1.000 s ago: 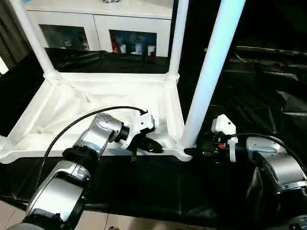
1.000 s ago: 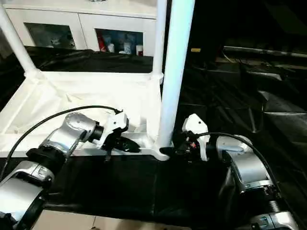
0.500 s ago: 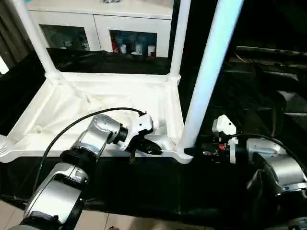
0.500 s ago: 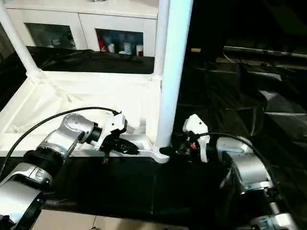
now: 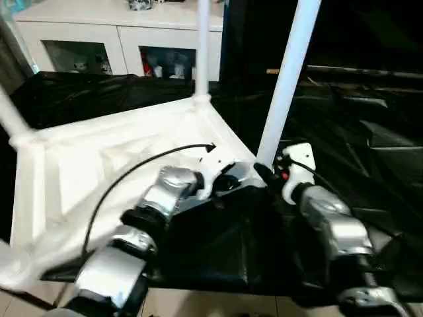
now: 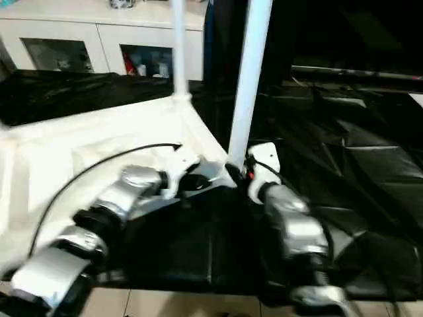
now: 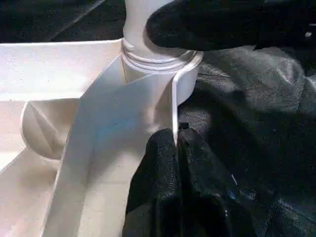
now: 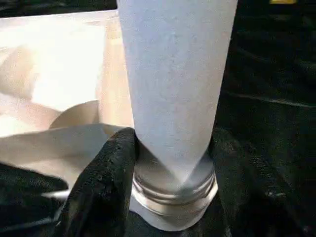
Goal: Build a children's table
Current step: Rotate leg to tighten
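Inverted table top [image 5: 99, 158] at frame centre-left. Left gripper [image 7: 175, 148]: jaws pinched on top's rim. Right gripper [image 8: 170, 168]: jaws clasping leg [image 5: 285, 79] base at corner socket [image 7: 163, 64]. Risk: uneven pull tilts leg, unseating joint.

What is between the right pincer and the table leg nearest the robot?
Nothing visible. The right pincer already has its black fingers on both sides of the leg's base, just above the corner socket. The left pincer is pinched on the tabletop's rim beside it.
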